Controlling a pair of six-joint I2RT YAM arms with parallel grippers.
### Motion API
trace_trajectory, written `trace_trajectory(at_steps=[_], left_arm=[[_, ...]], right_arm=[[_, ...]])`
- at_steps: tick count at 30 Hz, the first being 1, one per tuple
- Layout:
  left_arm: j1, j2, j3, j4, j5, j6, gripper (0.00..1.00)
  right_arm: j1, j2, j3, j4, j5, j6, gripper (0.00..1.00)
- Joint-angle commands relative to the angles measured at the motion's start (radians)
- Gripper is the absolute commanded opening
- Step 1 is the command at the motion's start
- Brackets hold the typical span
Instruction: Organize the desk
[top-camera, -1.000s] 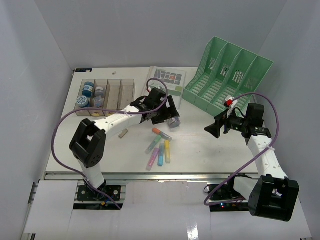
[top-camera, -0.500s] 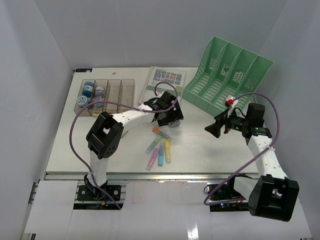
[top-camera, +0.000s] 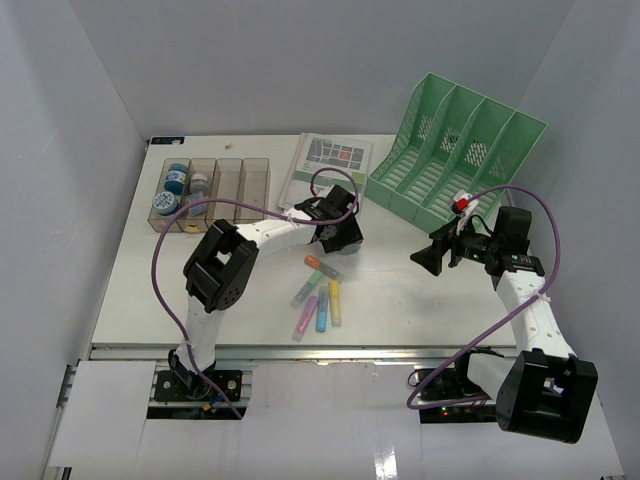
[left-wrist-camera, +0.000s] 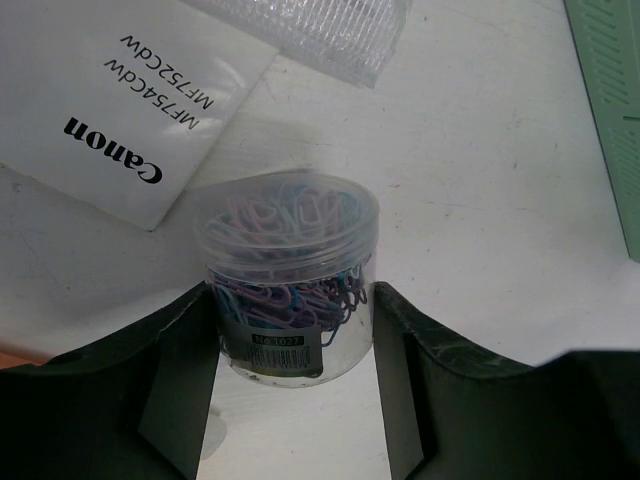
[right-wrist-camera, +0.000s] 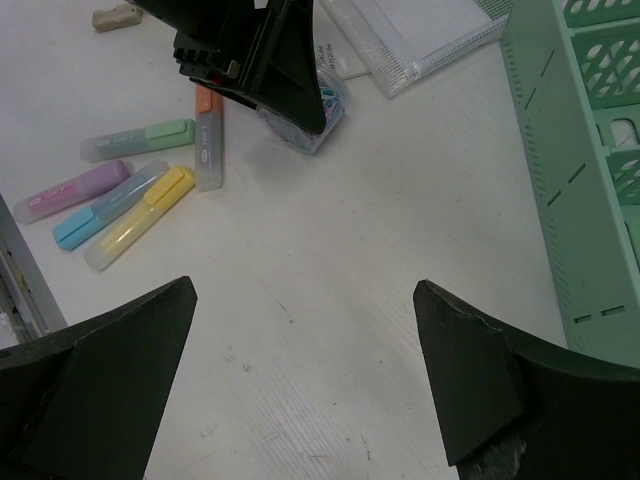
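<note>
While on its side on the desk (top-camera: 400, 300), paper-clip tub (left-wrist-camera: 287, 280) clamped in left claw (left-wrist-camera: 293, 305); right claw (right-wrist-camera: 303, 290) wide apart, well away.

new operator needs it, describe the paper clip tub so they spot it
Left of the green file rack on the desk lies a Canon booklet. Beside it, between the left gripper's fingers, lies a clear round tub of pastel paper clips, on its side.
</note>
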Motion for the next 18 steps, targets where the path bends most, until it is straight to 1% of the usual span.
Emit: trace_trajectory(at_steps=[1,4,6,8,11,13,14,15,18], left_arm=[[0.000,-0.057,0.007,0.009,-0.024,-0.010,0.51],[0.000,-0.079,-0.005,0.028,0.022,-0.003,0.40],[0.001,-0.106,-0.010,0.039,0.056,0.011,0.35],[0.003,-0.175,-0.034,0.042,0.070,0.023,0.31],[0.034,-0.289,-0.086,0.044,0.079,0.033,0.29],[0.089,-0.397,-0.157,0.055,0.111,0.011,0.29],[0.134,-0.460,-0.206,0.068,0.177,-0.007,0.29],[0.200,-0.534,-0.269,0.086,0.209,-0.021,0.28],[0.394,-0.671,-0.386,0.109,0.287,-0.060,0.24]], right_arm=[[-0.007,-0.009,-0.005,0.025,-0.028,-0.005,0.96],[-0.010,-0.009,-0.007,0.022,-0.033,-0.009,0.96],[-0.013,-0.010,-0.007,0.017,-0.038,-0.015,0.96],[-0.018,-0.010,-0.005,0.013,-0.046,-0.018,0.96],[-0.022,-0.013,-0.005,0.011,-0.050,-0.022,0.96],[-0.021,-0.015,-0.005,0.011,-0.055,-0.022,0.96],[-0.022,-0.015,-0.005,0.010,-0.057,-0.022,0.96],[-0.023,-0.016,-0.005,0.010,-0.059,-0.023,0.96],[-0.024,-0.018,-0.005,0.009,-0.065,-0.024,0.96]])
